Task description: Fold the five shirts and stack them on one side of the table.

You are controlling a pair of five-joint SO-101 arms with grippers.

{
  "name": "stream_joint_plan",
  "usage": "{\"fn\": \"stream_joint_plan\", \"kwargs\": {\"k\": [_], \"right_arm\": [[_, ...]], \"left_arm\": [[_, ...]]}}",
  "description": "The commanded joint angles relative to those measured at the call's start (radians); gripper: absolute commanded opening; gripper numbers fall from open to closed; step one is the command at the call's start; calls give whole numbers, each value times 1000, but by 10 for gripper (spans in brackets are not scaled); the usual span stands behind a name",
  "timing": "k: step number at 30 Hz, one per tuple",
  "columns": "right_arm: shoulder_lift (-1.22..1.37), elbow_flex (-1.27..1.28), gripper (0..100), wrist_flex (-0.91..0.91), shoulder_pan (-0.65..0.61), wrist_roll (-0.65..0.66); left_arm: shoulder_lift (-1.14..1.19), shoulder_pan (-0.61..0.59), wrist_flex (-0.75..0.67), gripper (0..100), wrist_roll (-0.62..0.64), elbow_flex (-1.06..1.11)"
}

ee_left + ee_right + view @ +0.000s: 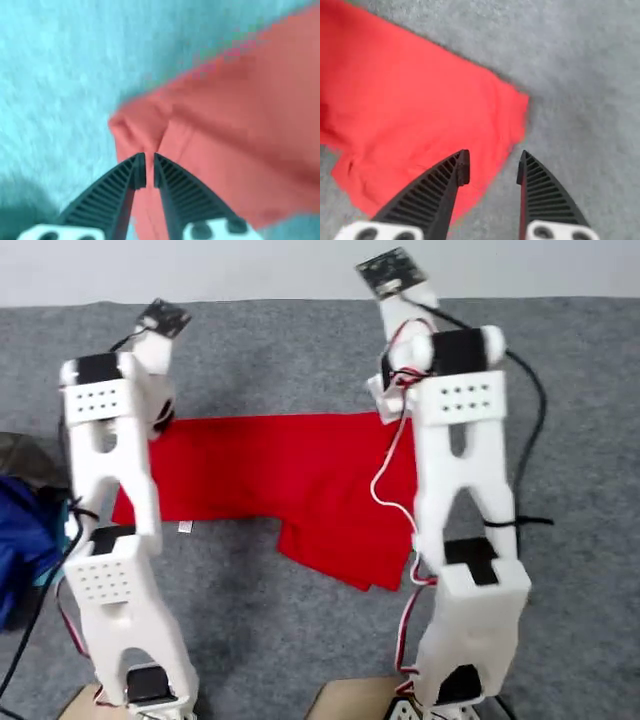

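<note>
Left jaws pressed almost together, pinching a puckered fold at one corner of the red shirt. Right jaws about half open, hanging over another corner of the same shirt, one tip above red cloth and the other above bare grey.

Grey, felt-like tabletop, reaching to every side under both white arms. Shirt lying mostly flat across the middle of the tabletop, stretched from the left arm to the right arm, with one doubled-over flap jutting toward the arm bases just beside the right arm. Bundle of blue cloth at the tabletop's left edge, beside the left arm and apart from the red shirt, with a darker piece just behind it. Small white tag at the shirt's near hem.
</note>
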Motion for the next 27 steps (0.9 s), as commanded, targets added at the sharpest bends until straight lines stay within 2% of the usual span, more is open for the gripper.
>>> {"fn": "stream_joint_plan", "kwargs": {"k": [1,2,6,12,19,27], "right_arm": [[77,-6,49,-162,-31,-11],[113,-6,9,-211,-38,-11],[260,-6,13,-341,-44,-9],[438,-8,10,-412,-38,-3],[530,-8,10,-412,-38,58],[561,-38,10,-404,-36,68]], "left_arm": [[-5,49,-101,34,40,-22],[18,57,-117,34,43,-22],[101,68,-167,33,43,-24],[196,52,-196,33,35,-24],[238,-44,-215,33,-100,-24],[244,-164,-215,33,-233,-24]]}}
